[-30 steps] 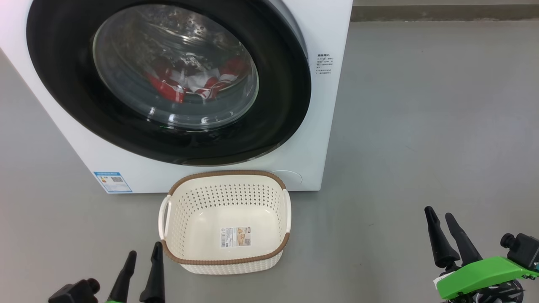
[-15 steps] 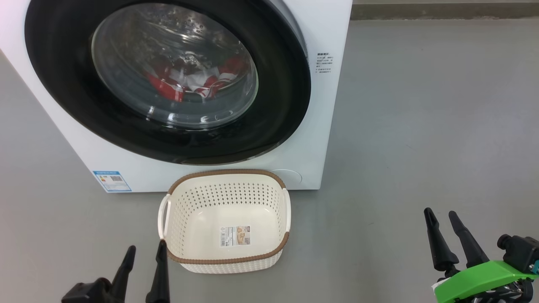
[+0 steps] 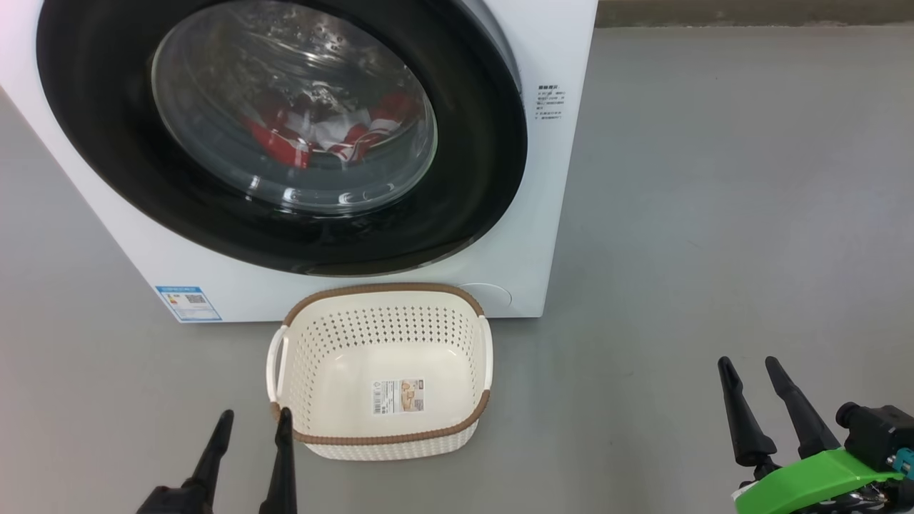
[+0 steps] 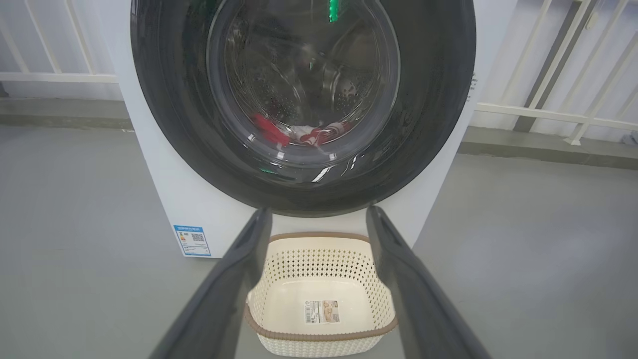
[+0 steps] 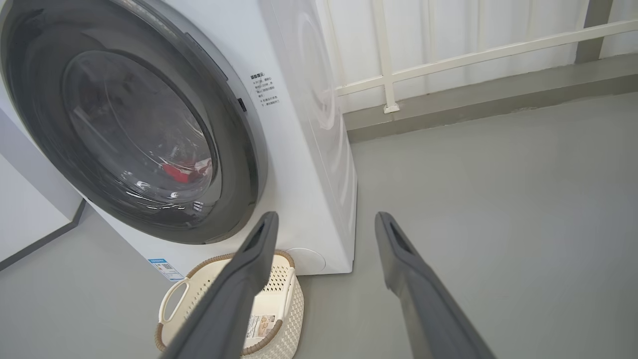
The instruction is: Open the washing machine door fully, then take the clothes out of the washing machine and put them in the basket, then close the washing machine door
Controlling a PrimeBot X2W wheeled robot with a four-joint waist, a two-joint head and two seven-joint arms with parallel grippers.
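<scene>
The washing machine door (image 3: 475, 178) seems shut against the washing machine (image 3: 560, 185), with the red clothes (image 3: 321, 135) behind its glass. The basket (image 3: 385, 288) sits on the floor (image 3: 714, 214) just in front. The left claw (image 3: 256, 412) hangs open beside the basket's near corner. The right claw (image 3: 747, 360), well apart, is open too.

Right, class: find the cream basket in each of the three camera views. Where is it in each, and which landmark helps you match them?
Head view: basket at lower centre, before the washing machine.
Left wrist view: basket at bottom centre, between the fingers of the left gripper.
Right wrist view: basket at lower left, partly behind one finger of the right gripper.
Shared landmark: the machine's blue label, up-left of the basket in all three.
</scene>
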